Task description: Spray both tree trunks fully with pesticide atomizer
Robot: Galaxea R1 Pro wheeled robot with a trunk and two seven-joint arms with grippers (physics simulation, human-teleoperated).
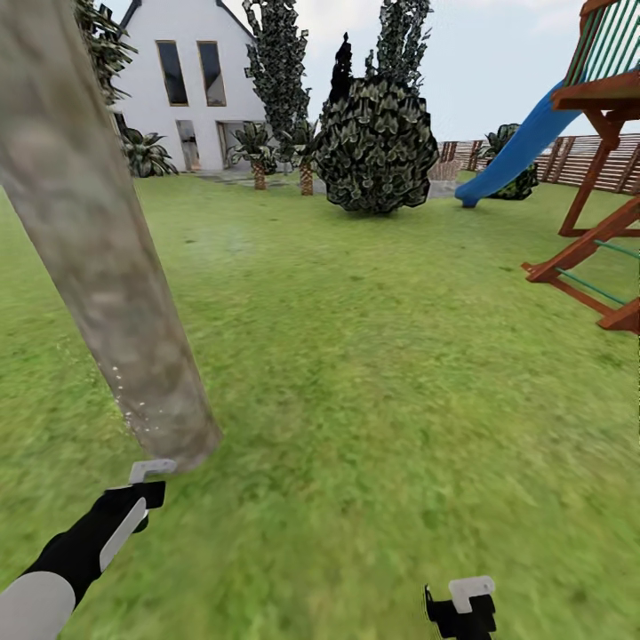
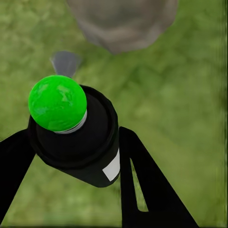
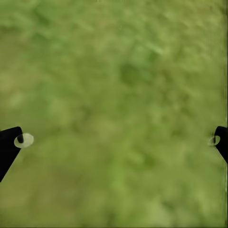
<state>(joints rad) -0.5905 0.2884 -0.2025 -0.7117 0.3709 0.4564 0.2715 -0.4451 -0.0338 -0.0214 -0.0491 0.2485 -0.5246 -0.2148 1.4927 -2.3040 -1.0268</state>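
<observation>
A thick mottled grey-brown tree trunk (image 1: pixel 107 258) slants down the left of the head view to its base on the lawn. Fine white pesticide specks (image 1: pixel 124 396) dot its lower edge. My left gripper (image 1: pixel 147 487) hangs just in front of the trunk base. In the left wrist view, the left gripper (image 2: pixel 76 159) is shut on the pesticide atomizer (image 2: pixel 78 142), a black can with a round green top (image 2: pixel 57 102). The trunk base (image 2: pixel 123 21) lies just beyond it. My right gripper (image 1: pixel 462 609) is low over bare grass, and the right wrist view shows the right gripper (image 3: pixel 116 140) open, holding nothing.
Open lawn (image 1: pixel 382 356) stretches ahead and to the right. A round dark bush (image 1: pixel 378 147), short palms (image 1: pixel 259 151) and a white house (image 1: pixel 187 89) stand at the back. A blue slide (image 1: pixel 516 151) with a wooden play frame (image 1: pixel 591 258) and a slat fence (image 1: pixel 569 160) are at the right.
</observation>
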